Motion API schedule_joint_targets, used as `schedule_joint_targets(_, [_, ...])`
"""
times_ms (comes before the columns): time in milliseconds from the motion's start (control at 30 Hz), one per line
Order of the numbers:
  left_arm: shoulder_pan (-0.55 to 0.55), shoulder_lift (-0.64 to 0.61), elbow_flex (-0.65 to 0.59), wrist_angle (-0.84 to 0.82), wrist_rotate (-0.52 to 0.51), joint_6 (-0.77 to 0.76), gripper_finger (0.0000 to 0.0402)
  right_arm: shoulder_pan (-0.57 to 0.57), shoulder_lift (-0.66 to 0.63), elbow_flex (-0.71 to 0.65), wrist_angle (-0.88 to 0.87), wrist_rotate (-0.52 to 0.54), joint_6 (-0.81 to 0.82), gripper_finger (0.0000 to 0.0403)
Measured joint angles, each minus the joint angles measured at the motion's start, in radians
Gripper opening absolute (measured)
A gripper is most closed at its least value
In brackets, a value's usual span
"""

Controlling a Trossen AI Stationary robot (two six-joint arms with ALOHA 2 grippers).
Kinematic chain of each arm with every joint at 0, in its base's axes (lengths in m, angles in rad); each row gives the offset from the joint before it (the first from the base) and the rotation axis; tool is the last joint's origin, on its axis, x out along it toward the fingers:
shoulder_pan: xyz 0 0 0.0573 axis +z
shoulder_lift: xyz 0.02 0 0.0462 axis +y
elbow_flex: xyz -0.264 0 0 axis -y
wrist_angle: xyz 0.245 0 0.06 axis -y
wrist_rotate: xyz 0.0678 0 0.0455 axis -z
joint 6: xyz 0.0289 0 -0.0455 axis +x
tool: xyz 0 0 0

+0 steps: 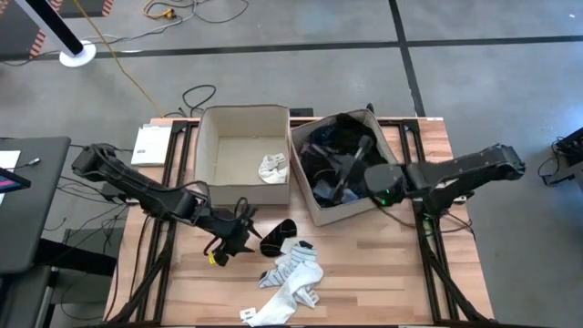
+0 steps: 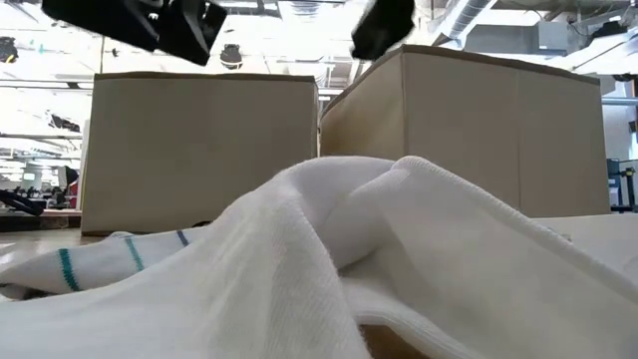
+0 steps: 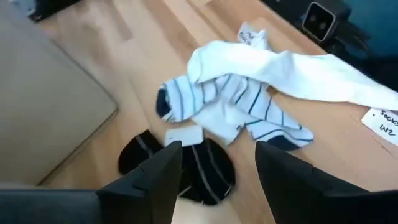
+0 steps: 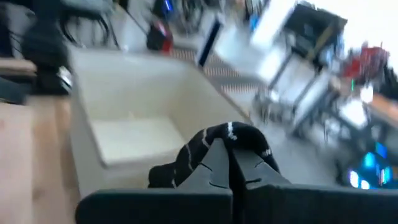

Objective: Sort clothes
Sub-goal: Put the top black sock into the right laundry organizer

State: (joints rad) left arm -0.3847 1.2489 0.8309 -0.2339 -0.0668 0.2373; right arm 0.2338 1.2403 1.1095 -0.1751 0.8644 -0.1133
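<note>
A: State the position of the left gripper.
B: It is over the table, in front of the left bin. Its jaws are spread and hold nothing. In the left wrist view the two fingers stand apart above a black sock with thin light stripes, which lies flat on the wood.

A: Locate the remaining clothes on the table.
B: Just beside the black sock lies a pile of white socks. One striped sock carries dark and teal bands; a long plain white sock is draped across it. The low view is largely filled by this white fabric, with a teal-banded piece to one side. A small paper tag sits at the near end of the pile.

A: State the position of the right gripper.
B: It is above the right bin. Its jaws are pressed together, pinching a black piece with thin white marks that hangs over the fingertips.

A: Report the bin contents.
B: The left bin holds one crumpled white garment near its right wall. The right bin holds a heap of dark clothes.

A: Other items?
B: A white booklet lies at the table's far left corner.
</note>
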Motion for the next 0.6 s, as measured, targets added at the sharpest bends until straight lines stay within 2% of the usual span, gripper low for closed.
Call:
schedule_joint_targets(133, [0.001,0.040,-0.072,0.093,0.014,0.009,0.0197,-0.094,-0.028,0.000,-0.187,-0.104,0.169,0.0000])
schedule_joint_targets(233, [0.004,0.105,-0.082,0.140,0.035,0.008,0.0196,-0.140,-0.022,-0.002,-0.256,-0.161,0.216,0.0000])
schedule_joint_targets(367, [0.004,0.217,-0.079,0.184,0.073,0.009,0.0196,-0.167,-0.008,-0.002,-0.263,-0.173,0.219,0.0000])
schedule_joint_targets(600, [0.006,0.368,-0.077,0.262,0.093,0.008,0.0196,-0.183,0.003,-0.002,-0.281,-0.302,0.238,0.0000])
